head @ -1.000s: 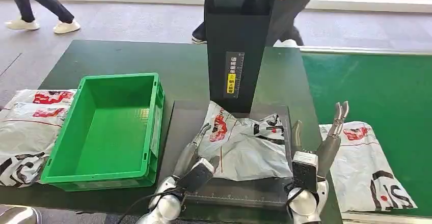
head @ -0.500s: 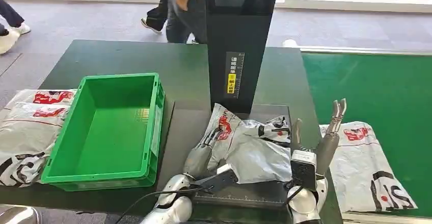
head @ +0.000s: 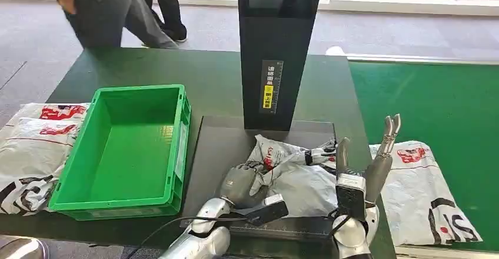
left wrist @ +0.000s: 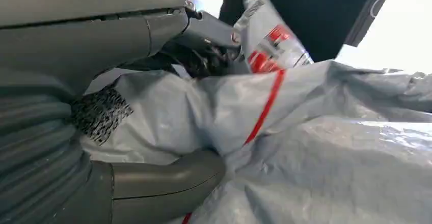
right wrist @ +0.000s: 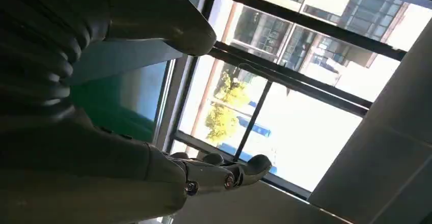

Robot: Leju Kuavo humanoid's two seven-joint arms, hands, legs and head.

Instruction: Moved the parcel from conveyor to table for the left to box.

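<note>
The left robot hand (head: 240,183) grips the crumpled grey plastic parcel (head: 303,173) lying on the dark counter (head: 218,141). The right robot hand (head: 368,168) stands open, empty. Boxing is underway; next it needs lifting toward the green plastic crate (head: 126,147).

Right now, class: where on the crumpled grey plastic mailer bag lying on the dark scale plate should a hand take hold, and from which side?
Best at the bunched fold on the crumpled grey plastic mailer bag's edge nearest the green plastic crate, coming from that side. The left hand already grips there; the soft film gathers easily, probably giving a firm hold.
</note>
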